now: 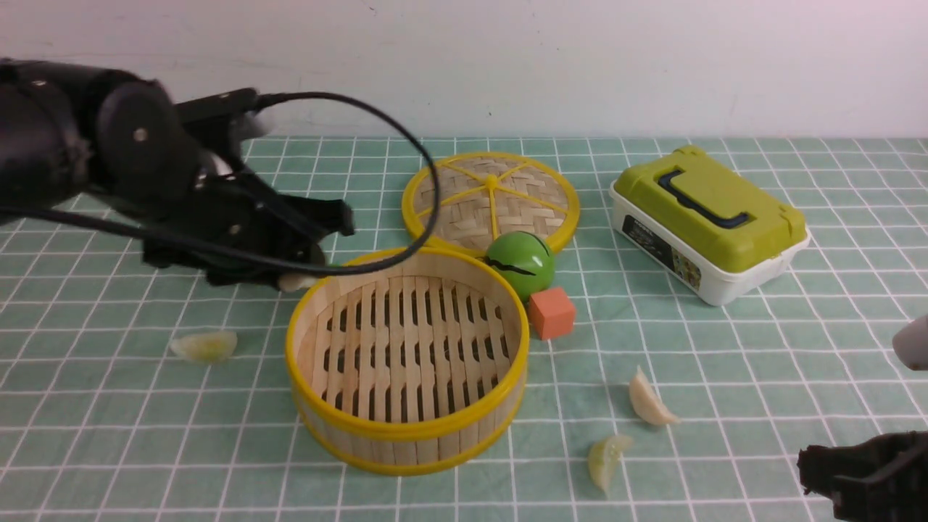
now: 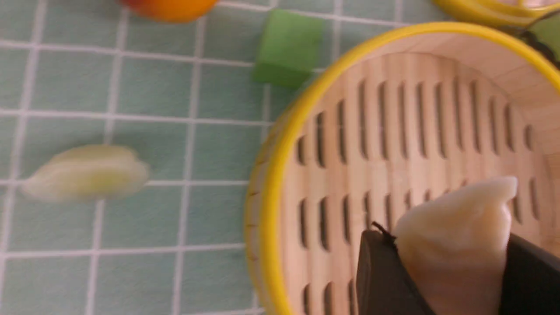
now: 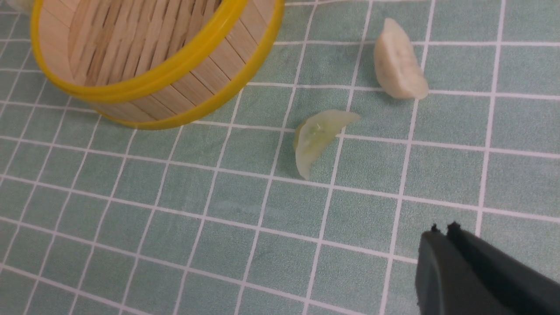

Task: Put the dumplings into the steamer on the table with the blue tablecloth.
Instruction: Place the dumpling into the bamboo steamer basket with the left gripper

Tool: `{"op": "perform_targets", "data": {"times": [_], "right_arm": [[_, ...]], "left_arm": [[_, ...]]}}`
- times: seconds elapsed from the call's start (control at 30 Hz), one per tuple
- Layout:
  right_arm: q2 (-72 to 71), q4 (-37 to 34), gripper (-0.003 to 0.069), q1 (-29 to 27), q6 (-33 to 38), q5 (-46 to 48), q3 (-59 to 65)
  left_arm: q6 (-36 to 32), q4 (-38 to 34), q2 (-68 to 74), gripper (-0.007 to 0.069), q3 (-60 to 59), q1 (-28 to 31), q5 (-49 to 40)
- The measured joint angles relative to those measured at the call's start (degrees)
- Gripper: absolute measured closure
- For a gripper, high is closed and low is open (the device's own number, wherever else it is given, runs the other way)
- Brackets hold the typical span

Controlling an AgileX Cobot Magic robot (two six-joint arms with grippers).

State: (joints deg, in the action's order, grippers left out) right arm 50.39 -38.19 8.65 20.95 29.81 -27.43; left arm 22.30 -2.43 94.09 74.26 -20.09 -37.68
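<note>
The steamer [image 1: 406, 435] stands at the table's middle front, its slatted floor bare. My left gripper [image 1: 301, 279] is shut on a cream dumpling [image 2: 455, 245] and holds it just over the steamer's far-left rim [image 2: 271, 183]. A second dumpling [image 1: 204, 346] lies on the cloth left of the steamer; it also shows in the left wrist view [image 2: 85, 173]. Two more dumplings lie to the steamer's right: a cream one [image 1: 649, 399] and a greenish one [image 1: 605, 460], both in the right wrist view [image 3: 398, 65] [image 3: 317, 138]. My right gripper [image 3: 442, 232] is shut and empty at the front right.
A flat woven yellow-rimmed lid [image 1: 491, 199] lies behind the steamer. A green ball [image 1: 520, 262] and an orange cube [image 1: 552, 312] sit at its far-right side. A green-lidded white box [image 1: 707, 221] stands at the back right. A green block [image 2: 286, 46] and an orange object [image 2: 168, 6] show in the left wrist view.
</note>
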Motion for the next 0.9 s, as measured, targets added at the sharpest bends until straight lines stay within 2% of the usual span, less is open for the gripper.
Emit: {"op": "perform_targets", "data": {"times": [0.07, 0.27, 0.4, 0.47, 0.7, 0.9], "right_arm": [[0.0, -0.1, 0.0648, 0.0, 0.0, 0.1, 0.0], [0.0, -0.1, 0.0641, 0.0, 0.0, 0.4, 0.0], [0.0, -0.1, 0.0637, 0.0, 0.3, 0.4, 0.0], [0.0, -0.1, 0.0636, 0.0, 0.4, 0.4, 0.0], [0.0, -0.1, 0.0627, 0.0, 0.7, 0.4, 0.0], [0.0, -0.1, 0.062, 0.0, 0.6, 0.3, 0.0]], "left_arm": [[0.5, -0.1, 1.7, 0.0342, 1.2, -0.8, -0.1], [7.9, -0.2, 16.3, 0.0342, 8.0, -1.9, -1.3], [8.8, -0.6, 19.9, 0.0342, 9.5, -1.9, -1.3], [8.8, -0.9, 20.2, 0.034, 9.6, -1.9, -1.2], [7.7, -0.5, 17.8, 0.0253, 10.5, -1.9, -2.4], [6.1, 7.0, 9.8, 0.0258, 12.9, -1.9, -7.6]]}}
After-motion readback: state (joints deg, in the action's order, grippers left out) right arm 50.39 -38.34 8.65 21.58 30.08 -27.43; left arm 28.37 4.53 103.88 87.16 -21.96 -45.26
